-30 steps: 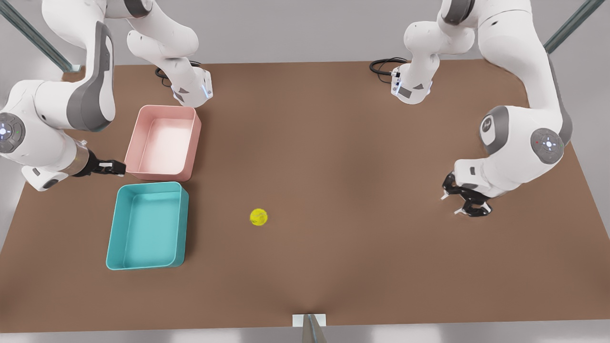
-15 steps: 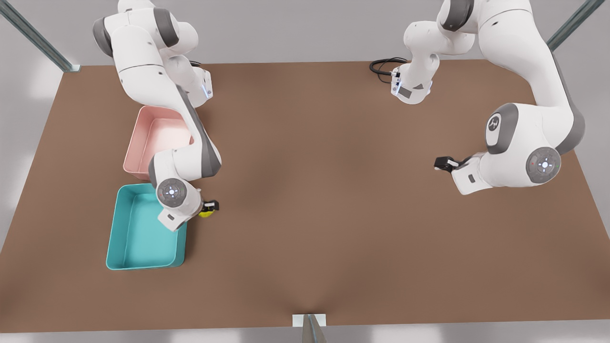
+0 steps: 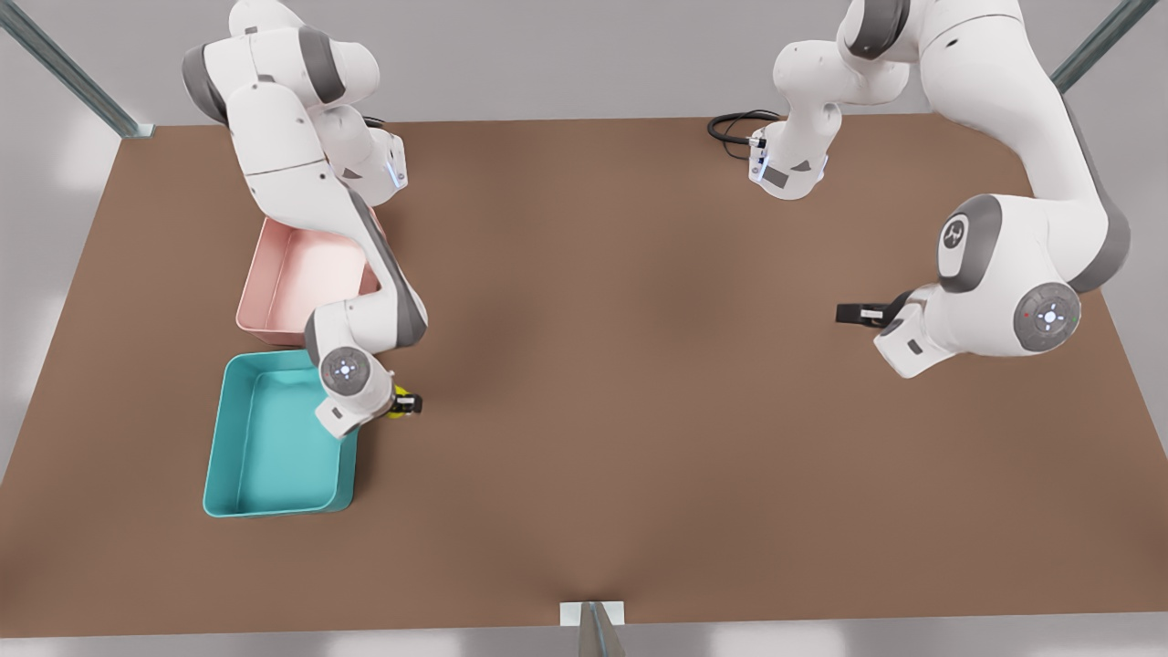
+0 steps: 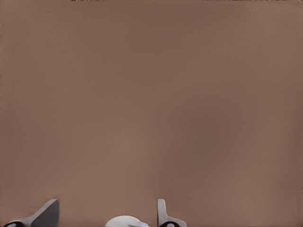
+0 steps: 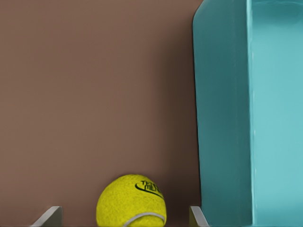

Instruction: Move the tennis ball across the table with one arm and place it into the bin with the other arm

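In the front view, the right gripper (image 3: pixel 404 402) is at the front view's left, just beside the right wall of the teal rectangular plastic bin (image 3: pixel 239 465), which has rounded corners and low smooth walls. The small fuzzy yellow-green tennis ball (image 3: pixel 396 407) sits at this gripper, mostly hidden by the white wrist, and outside the bin. Behind the gripper, on the far side of the teal bin, stands a pink plastic bin (image 3: pixel 274 292) of the same shape; the white arm with grey joints reaches over it. The left gripper (image 3: pixel 852 313) is well apart, at the front view's right, above the flat matte brown table (image 3: pixel 620 365), and this arm waits. A black cable (image 3: pixel 730 128) lies near its base.

In the left wrist view, the two grey fingertips (image 4: pixel 163 215) stand apart with nothing between them, over bare brown table.

In the right wrist view, the tennis ball (image 5: pixel 131 201) lies between the two grey fingertips (image 5: pixel 47 217), which stand spread wider than the ball with a gap on each side. The ball carries dark printed letters and a pale curved seam. The teal bin (image 5: pixel 222 118) wall rises just beside one fingertip, glossy and smooth.
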You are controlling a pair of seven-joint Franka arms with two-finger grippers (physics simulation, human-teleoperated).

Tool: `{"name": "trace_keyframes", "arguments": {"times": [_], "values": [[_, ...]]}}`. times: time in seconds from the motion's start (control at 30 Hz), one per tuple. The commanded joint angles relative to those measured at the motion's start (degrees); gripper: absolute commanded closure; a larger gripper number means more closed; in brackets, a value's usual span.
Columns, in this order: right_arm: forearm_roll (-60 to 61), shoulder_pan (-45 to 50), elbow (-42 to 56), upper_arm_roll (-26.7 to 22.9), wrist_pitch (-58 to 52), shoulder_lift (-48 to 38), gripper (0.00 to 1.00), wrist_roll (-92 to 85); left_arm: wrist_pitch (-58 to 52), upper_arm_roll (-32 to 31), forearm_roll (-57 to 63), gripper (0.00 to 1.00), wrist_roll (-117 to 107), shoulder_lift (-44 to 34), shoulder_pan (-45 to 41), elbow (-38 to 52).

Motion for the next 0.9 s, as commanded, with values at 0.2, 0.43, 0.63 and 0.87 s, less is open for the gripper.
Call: {"name": "trace_keyframes", "arguments": {"times": [0.2,0.43,0.63,0.87], "values": [[-0.4,0.2,-4.1,0.0,8.4,0.4,0.0,5.1,0.2,0.0,0.0,0.0,-9.9,0.0,0.0,0.0],[-0.4,0.2,-4.7,0.0,8.4,2.0,0.0,5.1,0.2,0.0,0.0,0.0,-9.9,0.2,0.0,0.0],[-0.2,0.1,-5.6,0.0,8.4,3.1,0.0,5.1,0.2,0.0,0.0,0.0,-9.9,0.6,0.0,-0.1],[-0.4,0.0,-5.5,0.0,8.4,3.9,0.13,5.2,0.0,0.0,0.0,0.0,-10.0,0.7,0.0,0.0]]}}
